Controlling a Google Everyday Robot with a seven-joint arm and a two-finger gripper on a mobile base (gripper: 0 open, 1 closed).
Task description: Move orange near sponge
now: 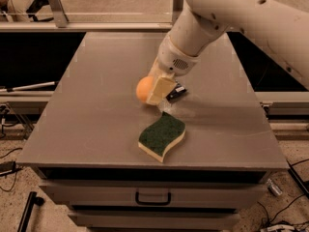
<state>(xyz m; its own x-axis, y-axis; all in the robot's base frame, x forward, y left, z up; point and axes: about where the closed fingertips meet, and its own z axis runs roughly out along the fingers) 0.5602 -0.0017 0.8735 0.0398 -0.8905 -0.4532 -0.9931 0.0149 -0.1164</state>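
Note:
The orange (pixel 143 89) sits between the cream fingers (pixel 160 89) of my gripper (pixel 150 91), which is shut on it just above the grey table (pixel 96 110). The sponge (pixel 162 135), green-topped with a pale yellow base, lies flat on the table just below and right of the orange, a short gap away. My white arm reaches in from the upper right and hides the far side of the fruit.
A dark blue packet (pixel 176 92) lies partly hidden behind the gripper. The table's front edge runs just below the sponge, with a drawer handle (pixel 153 197) under it. A rail and glass panel stand behind the table.

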